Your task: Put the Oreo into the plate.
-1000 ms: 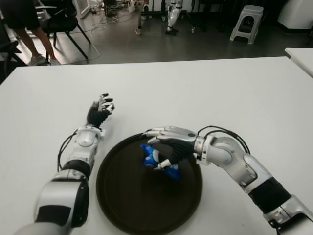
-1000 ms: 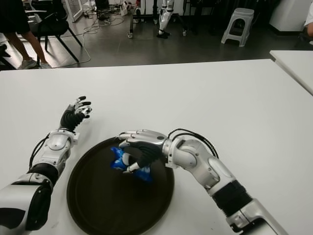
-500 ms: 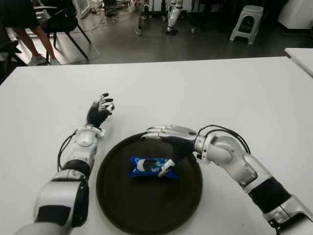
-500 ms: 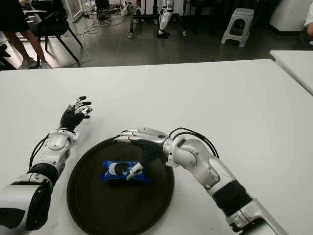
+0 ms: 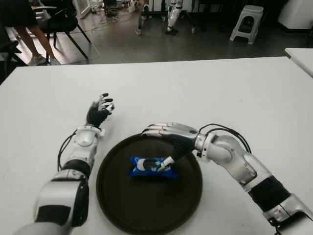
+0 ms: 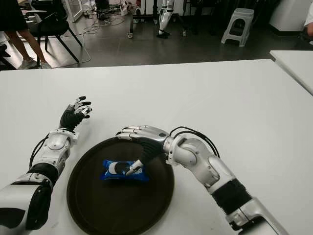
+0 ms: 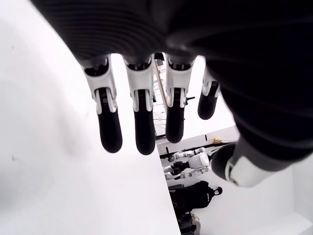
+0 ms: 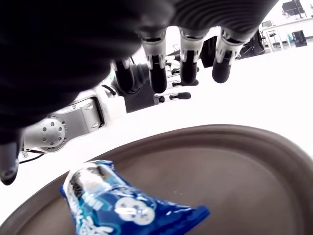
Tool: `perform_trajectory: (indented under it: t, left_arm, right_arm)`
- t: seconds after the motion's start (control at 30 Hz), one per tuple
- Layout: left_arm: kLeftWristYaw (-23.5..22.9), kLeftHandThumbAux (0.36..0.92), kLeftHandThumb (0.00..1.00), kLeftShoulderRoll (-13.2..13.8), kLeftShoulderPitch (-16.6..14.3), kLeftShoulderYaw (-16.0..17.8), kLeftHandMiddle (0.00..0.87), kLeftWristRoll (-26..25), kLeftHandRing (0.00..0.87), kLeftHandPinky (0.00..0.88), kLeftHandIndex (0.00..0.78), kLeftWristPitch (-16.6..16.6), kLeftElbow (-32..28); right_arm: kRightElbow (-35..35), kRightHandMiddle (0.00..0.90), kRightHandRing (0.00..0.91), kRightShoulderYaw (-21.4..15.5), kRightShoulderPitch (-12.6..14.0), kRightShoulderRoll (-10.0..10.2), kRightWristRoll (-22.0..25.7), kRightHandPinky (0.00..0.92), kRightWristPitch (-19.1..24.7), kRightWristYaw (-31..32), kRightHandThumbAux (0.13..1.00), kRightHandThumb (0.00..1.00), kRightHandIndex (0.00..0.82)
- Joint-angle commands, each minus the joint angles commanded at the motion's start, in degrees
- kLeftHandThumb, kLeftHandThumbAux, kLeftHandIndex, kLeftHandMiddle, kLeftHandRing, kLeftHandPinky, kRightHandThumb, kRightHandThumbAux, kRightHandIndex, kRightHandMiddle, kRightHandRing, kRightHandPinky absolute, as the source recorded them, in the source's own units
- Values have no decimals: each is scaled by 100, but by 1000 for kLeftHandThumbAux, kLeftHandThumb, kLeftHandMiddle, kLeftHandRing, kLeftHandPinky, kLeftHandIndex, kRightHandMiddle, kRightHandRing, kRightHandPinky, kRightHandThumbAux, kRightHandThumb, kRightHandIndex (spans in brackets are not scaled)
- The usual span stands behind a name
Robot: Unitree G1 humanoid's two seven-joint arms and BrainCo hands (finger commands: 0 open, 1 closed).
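A blue Oreo packet point(image 5: 148, 167) lies flat inside the round dark plate point(image 5: 117, 200), a little toward its far half. My right hand point(image 5: 164, 142) hovers over the plate's far right part with its fingers spread; its thumb tip reaches down beside the packet's right end. The right wrist view shows the packet point(image 8: 122, 208) free on the plate below the extended fingers point(image 8: 157, 66). My left hand point(image 5: 100, 110) shows on the white table point(image 5: 205, 88) to the left of the plate, fingers loosely spread and holding nothing.
The plate sits near the table's front edge, between my two arms. Another white table's corner point(image 5: 301, 56) shows at the right. Beyond the far edge are a chair point(image 5: 61, 19), a person's legs point(image 5: 34, 44), a stool point(image 5: 247, 22) and floor cables.
A second ago my right hand held the Oreo packet over the plate. It has let go; the packet now lies flat in the plate and the fingers have spread and lifted slightly.
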Motion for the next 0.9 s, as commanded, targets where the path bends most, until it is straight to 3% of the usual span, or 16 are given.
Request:
perform_trajectory:
  t: [0.17, 0.3, 0.4, 0.5, 0.57, 0.6, 0.67, 0.7, 0.77, 0.9]
  left_arm:
    - [72, 666, 55, 8, 8, -42, 230, 47, 253, 294, 146, -7, 1]
    - [100, 653, 51, 0, 8, -27, 228, 42, 251, 291, 143, -5, 1]
    - [103, 650, 47, 1, 8, -25, 229, 41, 251, 290, 143, -4, 0]
    - [146, 649, 45, -6, 15, -38, 228, 58, 249, 286, 143, -15, -2]
    - [194, 649, 44, -10, 29, -61, 228, 88, 243, 275, 146, -28, -8]
    - [193, 649, 44, -9, 35, -67, 228, 94, 243, 274, 147, -27, -9]
    - [184, 644, 49, -8, 40, -74, 228, 95, 244, 279, 145, -24, -11]
    - [148, 642, 51, -6, 37, -66, 228, 80, 244, 281, 144, -18, -8]
    - [52, 627, 66, -7, 28, -38, 227, 34, 250, 297, 141, -10, -1]
    - [-58, 621, 80, -29, 22, 17, 228, -41, 256, 305, 141, -12, -3]
  right_arm:
    - [19, 0, 0, -72, -54, -46, 49, 0, -26, 10, 428, 0, 0]
    - [103, 0, 0, -457, -367, -293, 260, 0, -49, 39, 436, 0, 0]
    - [160, 0, 0, -507, -420, -312, 271, 0, -82, 20, 440, 0, 0]
    - [388, 0, 0, -706, -557, -353, 7, 0, -138, -573, 451, 0, 0]
    - [690, 0, 0, -926, -760, -370, -208, 0, -140, -1250, 472, 0, 0]
    - [1064, 0, 0, -1055, -864, -314, -327, 0, -169, -1899, 476, 0, 0]
    - [1505, 0, 0, -1157, -965, -241, -446, 0, -232, -2622, 482, 0, 0]
    - [1700, 0, 0, -1258, -974, -175, -354, 0, -276, -2869, 485, 0, 0]
    - [1886, 0, 0, -1563, -905, 14, 271, 0, -381, -2853, 501, 0, 0]
    - [2194, 0, 0, -2242, -862, 417, 2100, 0, -317, -1882, 525, 0, 0]
